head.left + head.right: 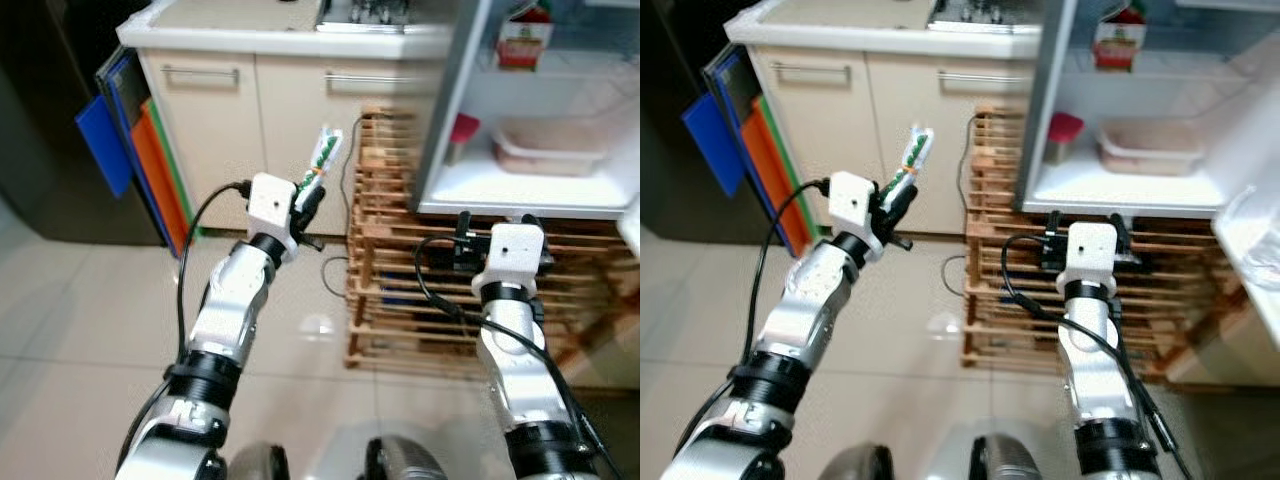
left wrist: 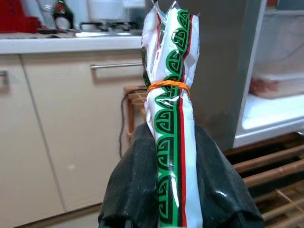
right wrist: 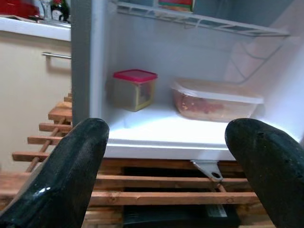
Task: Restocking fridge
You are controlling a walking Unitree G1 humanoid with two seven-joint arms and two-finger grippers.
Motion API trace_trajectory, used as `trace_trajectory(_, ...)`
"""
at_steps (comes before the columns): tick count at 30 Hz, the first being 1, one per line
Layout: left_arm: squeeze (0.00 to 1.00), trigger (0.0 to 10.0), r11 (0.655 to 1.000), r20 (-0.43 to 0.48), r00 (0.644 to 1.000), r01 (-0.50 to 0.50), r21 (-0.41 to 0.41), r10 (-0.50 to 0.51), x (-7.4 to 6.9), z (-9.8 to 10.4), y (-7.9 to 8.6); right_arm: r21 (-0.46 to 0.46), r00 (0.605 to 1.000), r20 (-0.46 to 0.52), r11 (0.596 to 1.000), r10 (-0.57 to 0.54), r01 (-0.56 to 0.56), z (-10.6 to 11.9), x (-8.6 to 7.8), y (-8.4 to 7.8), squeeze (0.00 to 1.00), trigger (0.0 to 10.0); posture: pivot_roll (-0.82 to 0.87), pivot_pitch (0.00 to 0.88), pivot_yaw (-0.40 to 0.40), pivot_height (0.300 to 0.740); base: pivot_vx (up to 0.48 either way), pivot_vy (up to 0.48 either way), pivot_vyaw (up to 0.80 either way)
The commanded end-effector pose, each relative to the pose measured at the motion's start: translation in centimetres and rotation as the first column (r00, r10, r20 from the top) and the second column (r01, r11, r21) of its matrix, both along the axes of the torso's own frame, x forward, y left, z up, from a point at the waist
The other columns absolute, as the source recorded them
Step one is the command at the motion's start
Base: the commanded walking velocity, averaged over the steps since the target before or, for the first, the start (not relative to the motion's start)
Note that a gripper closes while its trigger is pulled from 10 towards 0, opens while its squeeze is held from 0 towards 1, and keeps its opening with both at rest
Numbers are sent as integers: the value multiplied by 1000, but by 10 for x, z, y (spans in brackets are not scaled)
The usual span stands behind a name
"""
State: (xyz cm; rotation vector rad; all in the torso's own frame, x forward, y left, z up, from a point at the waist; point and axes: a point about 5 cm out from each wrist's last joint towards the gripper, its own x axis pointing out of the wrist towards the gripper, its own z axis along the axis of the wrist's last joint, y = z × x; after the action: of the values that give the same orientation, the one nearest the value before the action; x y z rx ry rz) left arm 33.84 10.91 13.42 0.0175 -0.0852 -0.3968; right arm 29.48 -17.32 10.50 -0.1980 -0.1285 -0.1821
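My left gripper (image 1: 308, 205) is shut on a long white packet (image 2: 173, 118) printed in green and red, bound with an orange rubber band; it points up in front of the cream cabinets (image 1: 215, 130). The same packet (image 1: 323, 155) stands left of the open fridge (image 1: 520, 190). My right gripper (image 1: 497, 222) is open and empty, just below the fridge's lower shelf (image 3: 161, 130). On that shelf sit a small red-lidded tub (image 3: 134, 89) and a clear food box (image 3: 216, 100). A red and white carton (image 1: 525, 38) stands on the shelf above.
The fridge rests on a stack of wooden pallets (image 1: 400, 300) with black cables hanging over them. Blue and orange boards (image 1: 130, 150) lean beside the cabinet at the left. A white counter (image 1: 270, 35) carries a hob. Pale floor tiles (image 1: 90, 320) lie in front.
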Motion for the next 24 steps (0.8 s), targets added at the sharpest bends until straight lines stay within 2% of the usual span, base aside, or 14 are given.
trace_trajectory(1, 0, 10000, 1000, 14, 1000, 0, 2, 0, 1, 3, -3, -16, 1000, 4, 1000, -9, 9, 1, 0, -5, 0, 10000, -95, 0, 41, 682, 0, -428, 0)
trace_trajectory(3, 0, 10000, 1000, 37, 999, -24, -1, 24, 1, 4, -2, -17, 1000, 1, 1000, -7, 7, 0, -1, -5, 0, 10000, -96, 0, 39, 682, 0, -428, 0)
trace_trajectory(7, 0, 10000, 999, 25, 998, -50, 8, 50, 3, 2, -1, -20, 1000, -4, 1000, -2, 2, -2, -3, -4, 0, 10000, -99, 0, 36, 682, 0, 0, 0)
trace_trajectory(15, 0, 10000, 999, 10, 999, -37, 2, 37, 2, -1, -2, -1, 1000, -2, 1000, 26, -26, -3, -14, -9, 0, 10000, -116, 0, 36, 682, 0, 0, 0)
trace_trajectory(16, 0, 10000, 999, 10, 999, -34, 1, 34, 2, -1, -2, 24, 999, -28, 999, 28, -27, -6, -15, -12, 0, 10000, -121, 0, 36, 682, 0, 0, 0)
trace_trajectory(20, 0, 10000, 1000, 2, 1000, -29, -1, 29, 0, -4, -4, 15, 997, -79, 1000, 24, -23, -15, -19, -23, 0, 10000, -131, 0, 36, 682, 0, 0, 0)
trace_trajectory(22, 0, 10000, 1000, 0, 1000, -27, 1, 27, 0, -5, -4, -4, 994, -97, 999, -46, 46, -18, -19, -41, 0, 10000, -131, 0, 36, 682, 0, 0, 0)
trace_trajectory(23, 0, 10000, 1000, 0, 1000, -27, 0, 27, 0, -5, -5, -42, 987, -107, 992, -121, 117, -20, -19, -58, 0, 10000, -130, 0, 36, 682, 0, 0, 0)
trace_trajectory(24, 0, 10000, 1000, 1, 1000, -27, -1, 27, 0, -5, -5, -44, 983, -112, 989, -143, 139, -20, -19, -64, 0, 10000, -130, 0, 35, 682, 0, 0, 0)
